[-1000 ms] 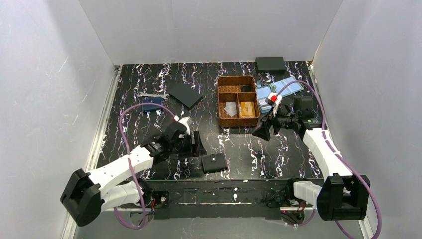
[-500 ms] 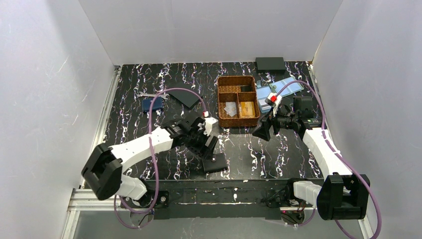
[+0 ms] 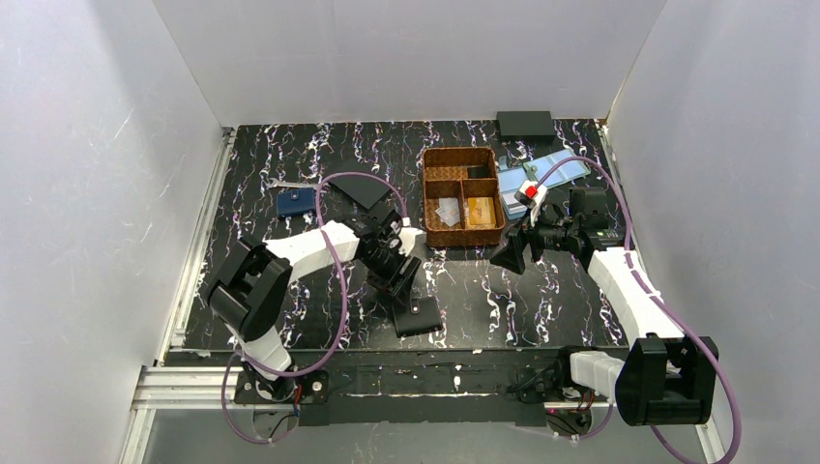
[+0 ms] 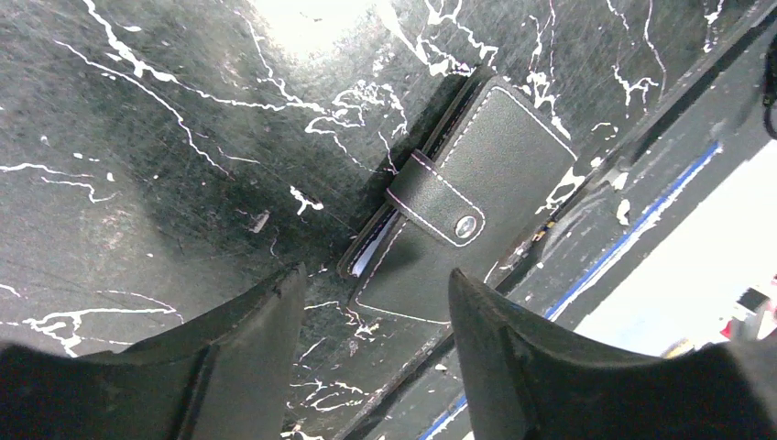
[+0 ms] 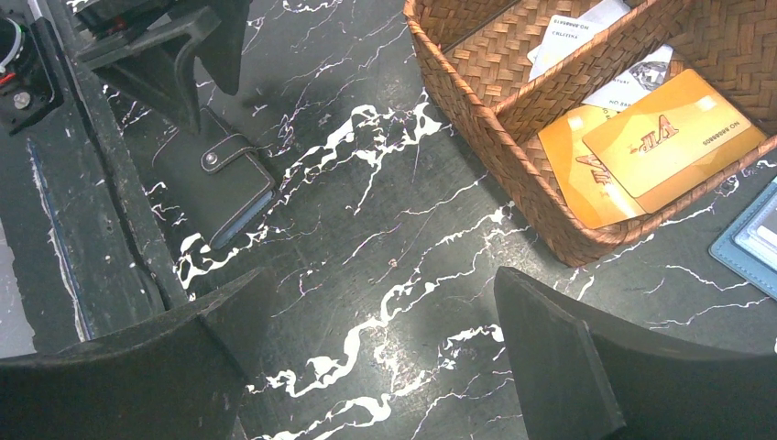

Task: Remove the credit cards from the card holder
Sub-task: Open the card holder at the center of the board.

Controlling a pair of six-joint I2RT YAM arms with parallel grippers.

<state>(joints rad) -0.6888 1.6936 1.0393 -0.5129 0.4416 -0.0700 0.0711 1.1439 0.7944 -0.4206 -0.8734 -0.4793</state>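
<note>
The card holder is lying closed on the table near its front edge. The left claw is hovering above it, spread and empty. The right claw is standing spread wide near the basket holding orange credit cards.

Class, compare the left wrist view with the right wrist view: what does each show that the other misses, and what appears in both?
Only the left wrist view: the card holder close up, with its snap strap, white stitching and a pale edge between its closed leaves. Only the right wrist view: the wicker basket holding orange-gold credit cards and white paper slips, plus a pale blue holder at the right edge. Both: the closed card holder on the marbled table.
</note>
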